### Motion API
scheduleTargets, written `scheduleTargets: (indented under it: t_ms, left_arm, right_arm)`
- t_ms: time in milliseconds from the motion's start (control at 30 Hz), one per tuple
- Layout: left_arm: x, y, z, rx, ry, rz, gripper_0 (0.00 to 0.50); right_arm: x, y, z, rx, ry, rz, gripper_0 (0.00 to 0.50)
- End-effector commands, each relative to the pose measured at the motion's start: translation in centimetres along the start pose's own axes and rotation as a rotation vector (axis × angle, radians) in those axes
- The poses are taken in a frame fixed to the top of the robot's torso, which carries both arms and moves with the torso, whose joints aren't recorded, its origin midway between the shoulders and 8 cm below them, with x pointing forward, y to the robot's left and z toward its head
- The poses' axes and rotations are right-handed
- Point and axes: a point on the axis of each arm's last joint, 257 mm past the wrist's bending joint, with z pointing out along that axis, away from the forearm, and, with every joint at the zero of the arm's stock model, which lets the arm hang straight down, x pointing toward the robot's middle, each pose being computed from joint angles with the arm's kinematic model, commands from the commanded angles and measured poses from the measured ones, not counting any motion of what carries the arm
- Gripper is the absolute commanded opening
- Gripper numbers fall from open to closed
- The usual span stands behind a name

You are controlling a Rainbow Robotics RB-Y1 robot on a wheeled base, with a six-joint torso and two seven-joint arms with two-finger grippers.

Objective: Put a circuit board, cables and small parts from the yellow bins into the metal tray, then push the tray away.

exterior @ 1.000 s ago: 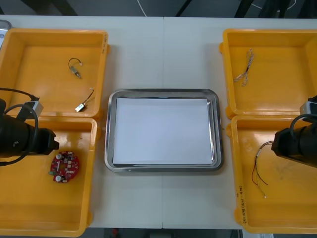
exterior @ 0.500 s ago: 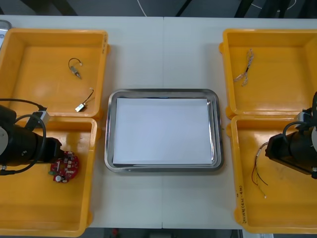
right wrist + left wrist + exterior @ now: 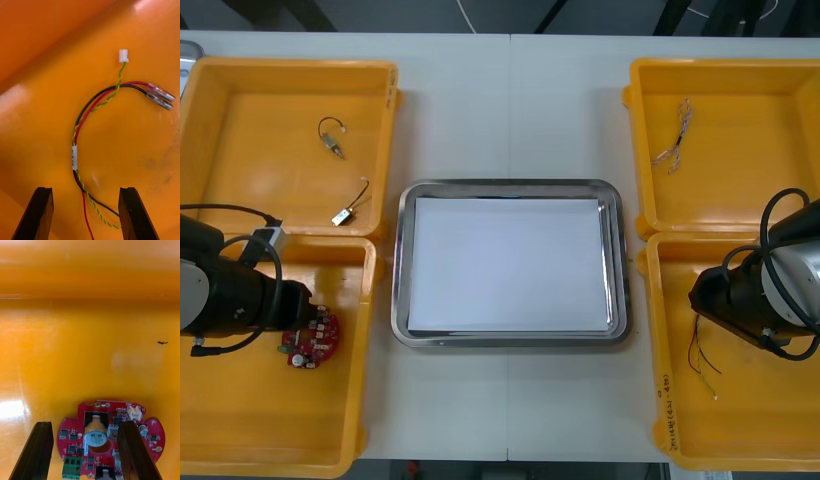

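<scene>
A round red circuit board lies in the near left yellow bin. My left gripper is open, one finger beside the circuit board, the other over it. A red, black and yellow-green cable bundle lies in the near right yellow bin. My right gripper is open just over the cable bundle, whose lower strands pass between its fingers. The metal tray, white inside, sits between the bins.
The far left bin holds two small metal parts. The far right bin holds a twisted cable. Bare table lies in front of and behind the tray.
My left arm has slid right and down onto the circuit board. The right arm has swung left and lowered over the cable bundle in its bin.
</scene>
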Motion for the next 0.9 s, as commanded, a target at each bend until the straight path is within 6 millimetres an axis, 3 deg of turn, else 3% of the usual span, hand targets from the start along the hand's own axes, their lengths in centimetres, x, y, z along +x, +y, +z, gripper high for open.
scheduleTargets:
  t_ms: [33, 367, 433, 467, 500, 533, 600, 900]
  left_arm:
    - [1.4, 1.0, 0.9, -0.024, 0.017, 0.053, 0.500]
    - [1.4, 1.2, 1.7, -0.036, 0.008, 0.062, 0.500]
    - [1.4, 1.2, 1.7, -0.036, 0.009, 0.061, 0.350]
    - [1.5, 1.2, 1.7, -0.035, 0.009, 0.060, 0.214]
    - [1.5, 1.2, 1.7, -0.035, 0.009, 0.060, 0.214]
    - [1.4, 1.1, 1.7, -0.033, 0.009, 0.061, 0.097]
    - [1.5, 1.1, 1.7, -0.032, 0.009, 0.061, 0.006]
    - [0.8, 0.6, 1.0, -0.019, -0.011, 0.058, 0.004]
  right_arm:
    - [-0.7, 2.0, 0.3, -0.045, -0.025, 0.050, 0.500]
    - [-0.5, 2.1, 2.1, -0.053, -0.006, 0.088, 0.500]
    - [-0.3, 2.1, 2.5, -0.051, 0.000, 0.089, 0.500]
    - [-0.1, 2.3, 2.7, -0.055, 0.006, 0.093, 0.500]
    - [-0.1, 2.3, 2.7, -0.055, 0.006, 0.093, 0.500]
    - [0.1, 2.4, 2.9, -0.058, 0.010, 0.098, 0.500]
    - [0.3, 2.5, 3.0, -0.058, 0.017, 0.104, 0.500]
    - [1.0, 2.6, 3.4, -0.065, 0.045, 0.125, 0.500]
